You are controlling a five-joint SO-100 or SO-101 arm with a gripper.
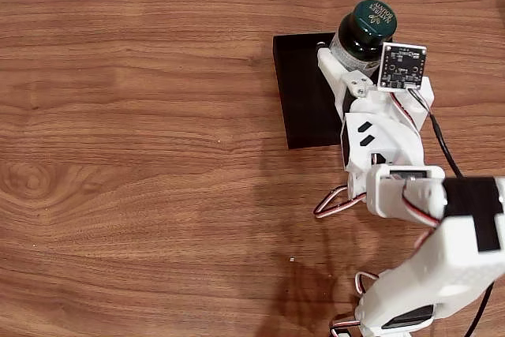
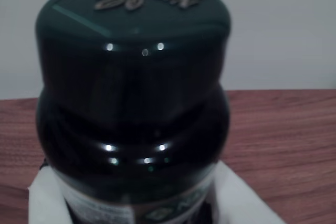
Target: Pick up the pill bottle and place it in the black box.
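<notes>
Bottle transport was the step in hand, judging by how things lay. In the fixed view, the gripper (image 1: 353, 54) was clamped on the pill bottle (image 1: 364, 31), white fingers (image 1: 338, 69) pressed against its pale label below the green cap (image 1: 374, 18). The bottle stood tilted in the grasp, over the far right part of the black box (image 1: 304, 100), whose left wall and bare floor stretched away to the left of the fingers. The arm reached in from the lower right across the wooden table (image 1: 142, 155), a small circuit board riding just right of the bottle. Whether the bottle's base touched the box floor could not be told from there, since the gripper hid it.

In the wrist view, the pill bottle (image 2: 134, 108) loomed directly ahead of the fingers (image 2: 47, 198), which bracketed its label on both sides at the bottom edge. The cap (image 2: 134, 19) showed gold lettering and a leaf mark on top, detail the fixed view gave only faintly. Behind lay table (image 2: 283, 140) and a pale wall; the fixed view alone gave the bottle's place over the box.

The next move probably called for lowering until the base rested inside the walls, then letting go.
</notes>
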